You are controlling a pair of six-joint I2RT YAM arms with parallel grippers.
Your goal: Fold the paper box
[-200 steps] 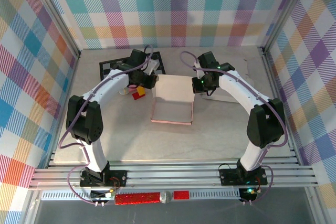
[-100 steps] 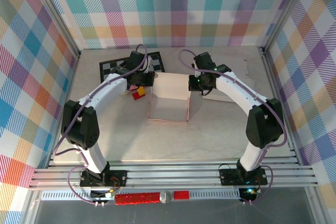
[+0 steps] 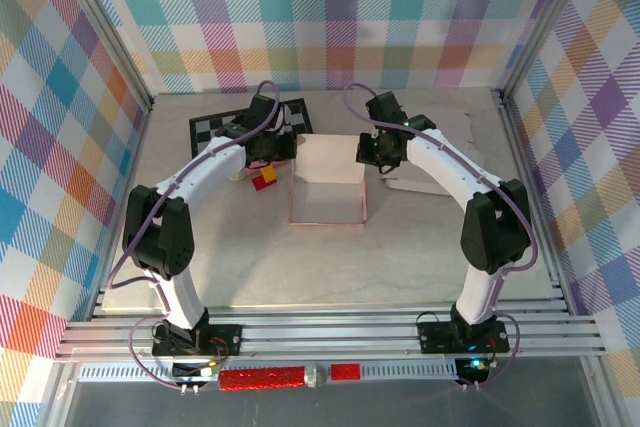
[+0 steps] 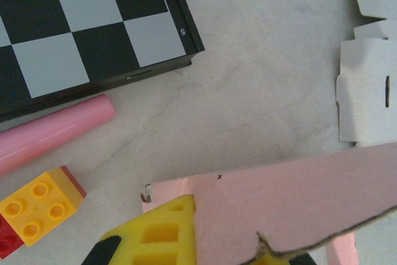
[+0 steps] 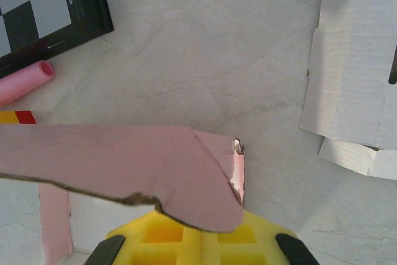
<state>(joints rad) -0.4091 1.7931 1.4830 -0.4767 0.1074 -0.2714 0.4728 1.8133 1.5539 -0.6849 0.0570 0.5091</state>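
Observation:
The pink paper box [image 3: 328, 197] stands open-topped at the middle of the table, its white inside facing up. My left gripper [image 3: 284, 151] is shut on the box's far left corner. In the left wrist view its yellow fingers [image 4: 155, 234] pinch the pink wall [image 4: 298, 197]. My right gripper [image 3: 372, 151] is shut on the far right corner. There, a curled pink flap [image 5: 124, 159] lies over the yellow fingers [image 5: 198, 243]. One finger of the left gripper is mostly hidden behind the cardboard.
A black-and-white chessboard [image 3: 215, 127] lies at the back left, with a pink tube [image 4: 56, 131] and a yellow-and-red toy brick [image 3: 264, 179] beside it. A flat white cardboard sheet [image 3: 425, 183] lies to the right of the box, under the right arm.
Both grippers have moved a little towards the far side while holding the box. Its rear wall now stands more upright, and the box shifted left and then back.

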